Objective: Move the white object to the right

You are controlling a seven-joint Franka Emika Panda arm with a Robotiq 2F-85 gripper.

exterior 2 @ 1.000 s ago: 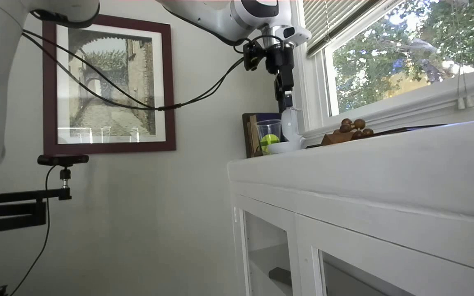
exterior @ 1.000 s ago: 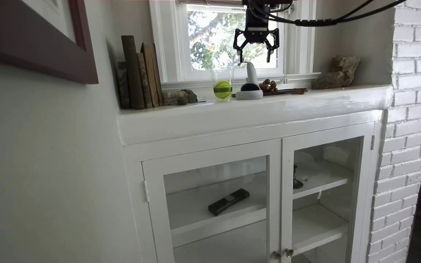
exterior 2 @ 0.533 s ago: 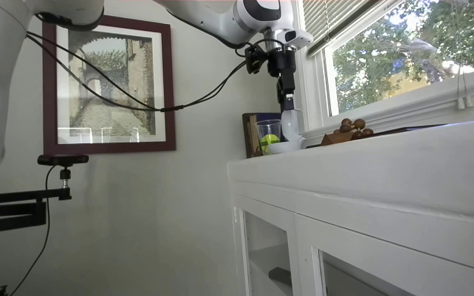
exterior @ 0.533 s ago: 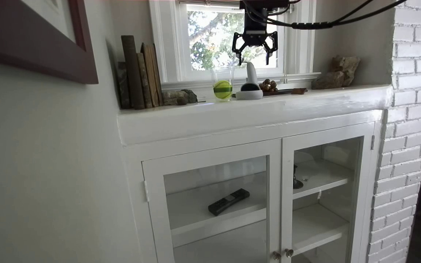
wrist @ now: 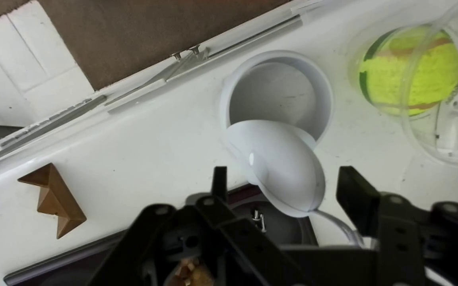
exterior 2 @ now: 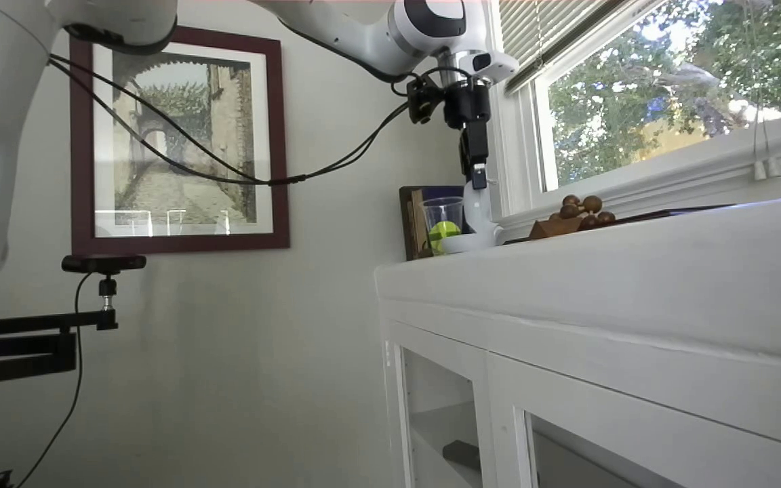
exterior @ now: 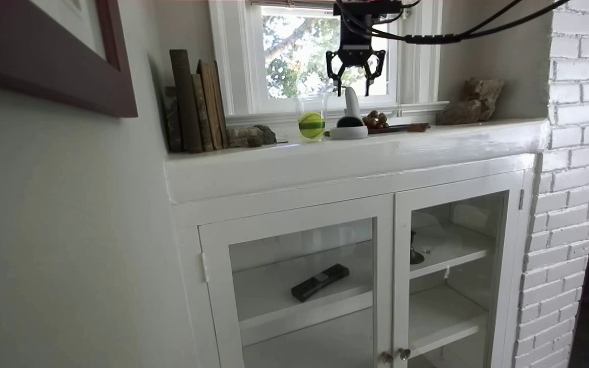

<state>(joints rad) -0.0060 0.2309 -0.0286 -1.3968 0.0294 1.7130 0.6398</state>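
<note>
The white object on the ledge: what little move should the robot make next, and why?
Probably close the fingers gently on the white object: in the wrist view they stand open on either side of its upper part, with gaps showing, and it rests ungripped on the ledge. A grip seems wise before shifting it right.

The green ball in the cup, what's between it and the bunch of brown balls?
The white object stands between the green ball and the brown balls in an exterior view, with a dark sliver beside its base.
</note>
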